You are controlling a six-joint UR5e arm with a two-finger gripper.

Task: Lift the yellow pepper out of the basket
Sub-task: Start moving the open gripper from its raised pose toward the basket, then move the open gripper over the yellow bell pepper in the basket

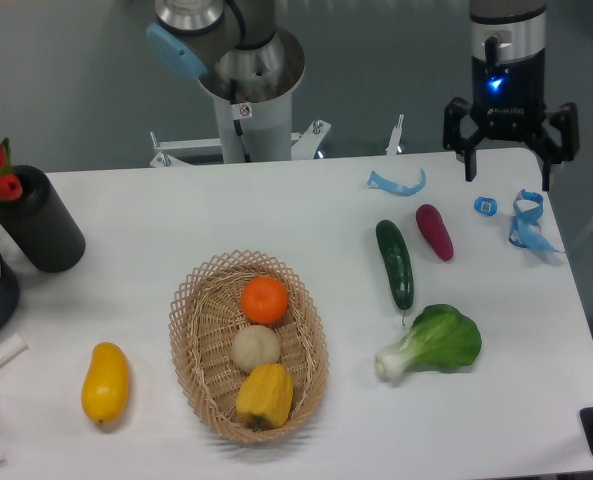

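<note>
Table (276, 210): a smooth white surface is filling most of the view, with a grey wall or floor lying behind its far edge.
Arm base (244, 75): a grey cylindrical column with a light blue cap is standing at the far edge, left of centre.
Gripper (510, 160): it is hanging at the far right, above the table's far edge; its 2 dark fingers are spreading wide apart, holding nothing and touching nothing, and a blue light is glowing on the body above them.
Basket (189, 330): a shallow oval of tan wicker with an open looped rim is sitting near the front, left of centre.
Yellow pepper (264, 395): a blocky, lobed yellow-orange form is lying inside the basket at its near end, touching the pale round item.
Pale round item (255, 348): a cream, matte ball is resting in the middle of the basket.
Orange (265, 299): a round orange fruit is occupying the far end of the basket.
Yellow fruit (106, 382): a smooth, elongated shape is lying on the table left of the basket, apart from it.
Cucumber (395, 263): a dark green, glossy cylinder is lying right of the basket.
Purple vegetable (434, 231): a short magenta oblong is lying just beside the cucumber.
Bok choy (431, 343): a leafy green head with a white stalk is lying near the cucumber's front tip.
Blue tape pieces (525, 222): curled strips are lying near the far right corner.
Black vase (38, 220): a matte cylinder with red tulips is leaning at the left edge.
</note>
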